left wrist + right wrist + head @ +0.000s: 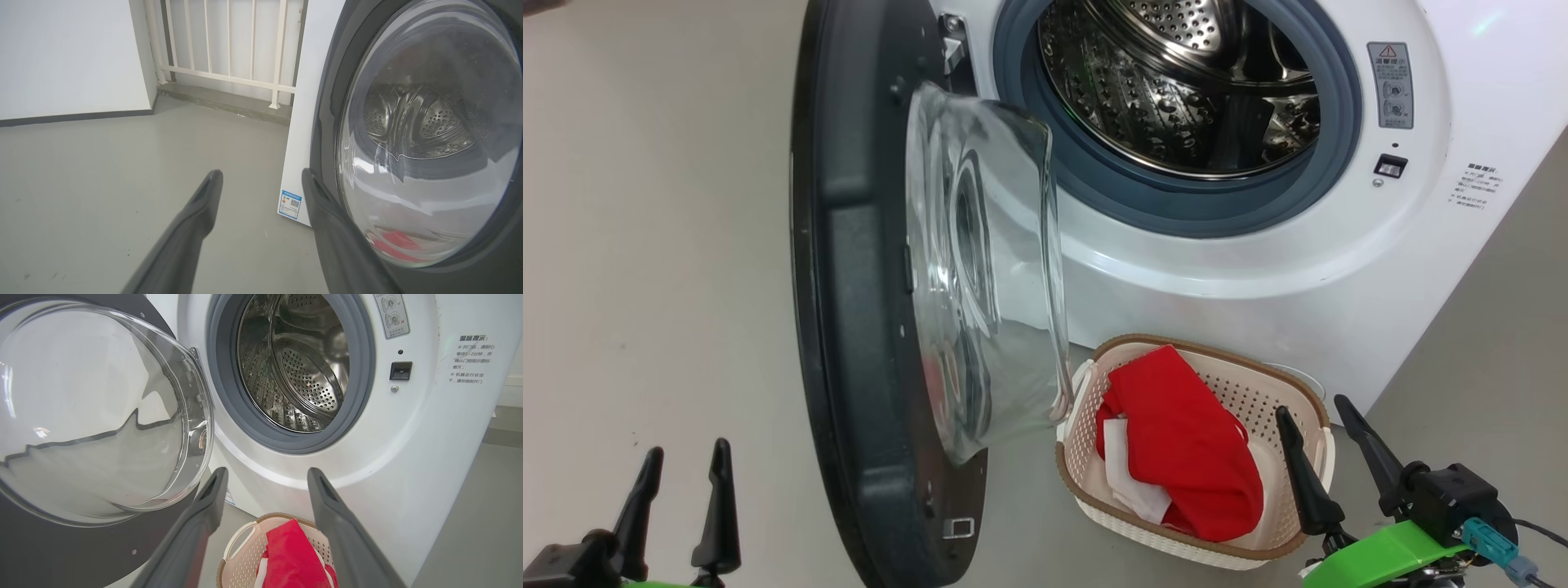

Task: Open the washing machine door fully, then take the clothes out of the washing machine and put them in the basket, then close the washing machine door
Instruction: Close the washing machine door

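**Clothes in the basket, door open**

The clothes (1184, 449) lie in the basket (1078, 445), on the floor right in front of the washing machine (1258, 269). Its door (866, 327) stands swung out. The left gripper (686, 447) hangs further out from the machine and the right gripper (1312, 406) nearer, both with jaws spread and holding nothing.

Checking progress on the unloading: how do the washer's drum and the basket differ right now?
The drum is round, shiny steel; the basket is rectangular cream plastic with a brown rim. The drum looks empty as far as can be seen; the basket holds the red clothes. Both have perforated walls.
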You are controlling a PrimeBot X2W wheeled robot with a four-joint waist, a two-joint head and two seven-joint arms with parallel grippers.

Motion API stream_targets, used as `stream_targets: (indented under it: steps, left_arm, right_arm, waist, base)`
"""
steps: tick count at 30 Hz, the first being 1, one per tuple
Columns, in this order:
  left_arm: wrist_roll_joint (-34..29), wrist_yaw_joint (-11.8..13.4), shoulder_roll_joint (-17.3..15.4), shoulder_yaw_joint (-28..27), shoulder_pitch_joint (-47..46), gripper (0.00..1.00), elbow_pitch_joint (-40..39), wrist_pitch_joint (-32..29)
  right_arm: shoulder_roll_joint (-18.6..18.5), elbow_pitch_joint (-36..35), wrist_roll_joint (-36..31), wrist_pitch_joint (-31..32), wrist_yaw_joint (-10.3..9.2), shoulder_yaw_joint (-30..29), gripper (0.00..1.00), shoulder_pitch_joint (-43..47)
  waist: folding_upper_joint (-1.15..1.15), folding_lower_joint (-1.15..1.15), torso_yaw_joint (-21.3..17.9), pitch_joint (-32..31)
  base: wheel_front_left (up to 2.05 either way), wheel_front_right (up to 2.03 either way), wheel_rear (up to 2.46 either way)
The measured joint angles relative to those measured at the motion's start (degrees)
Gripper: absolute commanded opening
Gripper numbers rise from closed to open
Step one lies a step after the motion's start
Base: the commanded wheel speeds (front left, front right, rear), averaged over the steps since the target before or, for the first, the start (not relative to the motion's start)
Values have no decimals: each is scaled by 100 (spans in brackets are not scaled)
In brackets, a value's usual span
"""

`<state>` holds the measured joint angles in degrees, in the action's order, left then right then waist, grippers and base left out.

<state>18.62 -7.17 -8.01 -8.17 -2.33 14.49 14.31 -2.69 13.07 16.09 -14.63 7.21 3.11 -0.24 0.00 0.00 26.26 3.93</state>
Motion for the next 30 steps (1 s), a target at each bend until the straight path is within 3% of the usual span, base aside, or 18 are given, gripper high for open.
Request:
stream_targets:
  steps: [14, 15, 16, 18, 25, 29, 30]
  left_arm:
    - [1, 0, 1, -46, -3, 100, -88, 0]
    - [5, 0, -1, -44, -4, 83, -111, 0]
    - [11, 0, -4, -40, -4, 52, -137, 0]
    - [90, 0, -5, -21, -6, 0, -179, 0]
    - [1114, 0, -207, 319, -40, 0, -459, 0]
    - [2315, 0, -602, 831, -108, 0, -867, 0]
    - [2863, 0, -882, 1091, -145, 0, -1090, 5]
  right_arm:
    - [0, -1, 2, 0, 0, -24, 100, 0]
    - [0, -2, 5, 0, 0, -24, 100, 0]
    - [0, -2, 8, 0, 0, -24, 100, 0]
    - [0, -2, 8, 0, 0, -26, 100, 1]
    - [1, 0, 58, 0, 0, -25, 100, 1]
    - [2, 2, 59, 0, 0, -18, 100, 1]
    - [1, 7, 59, 0, 0, -15, 100, 1]
  waist:
    - [0, 0, 8, -19]
    - [0, 0, 8, -21]
    - [0, 0, 9, -22]
    - [0, 0, 12, -21]
    - [0, 0, 3, -5]
    - [0, 0, -19, -13]
    - [0, 0, -36, -13]
  base:
    - [0, 0, 0]
    - [0, 0, 0]
    - [0, 0, 0]
    - [0, 0, 0]
    - [0, 0, 0]
    - [0, 0, 0]
    - [0, 0, 0]
